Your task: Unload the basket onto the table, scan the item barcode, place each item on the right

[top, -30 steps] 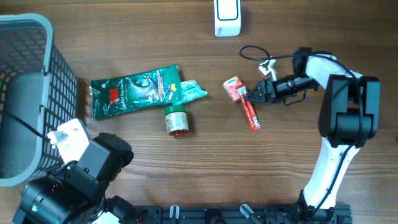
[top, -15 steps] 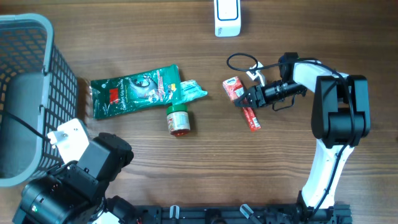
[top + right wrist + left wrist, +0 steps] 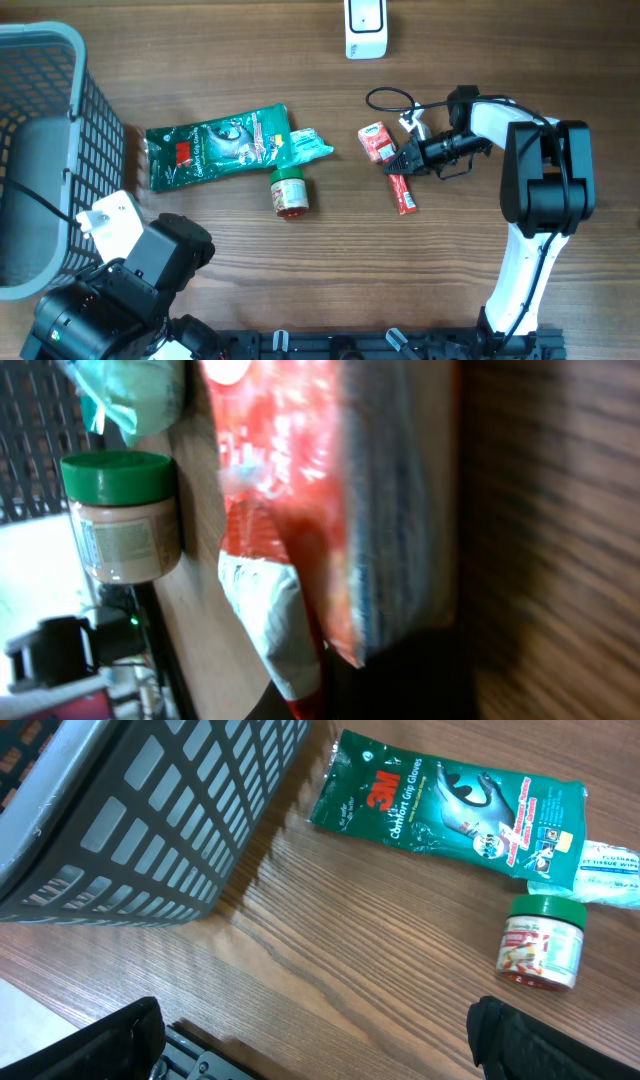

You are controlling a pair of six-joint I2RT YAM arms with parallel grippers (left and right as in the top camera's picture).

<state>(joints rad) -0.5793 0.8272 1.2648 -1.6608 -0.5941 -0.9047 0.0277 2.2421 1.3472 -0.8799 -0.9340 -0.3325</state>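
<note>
Basket [image 3: 40,150] stood far left. Left gripper [image 3: 320,1045] hung high beside it, jaws wide apart, empty. Glove pack [image 3: 215,145] lay left of centre, jar [image 3: 286,192] just below it. Red sachet [image 3: 404,192] lay flat on the table right of centre, right gripper [image 3: 402,160] pinched closed on its upper part.
</note>
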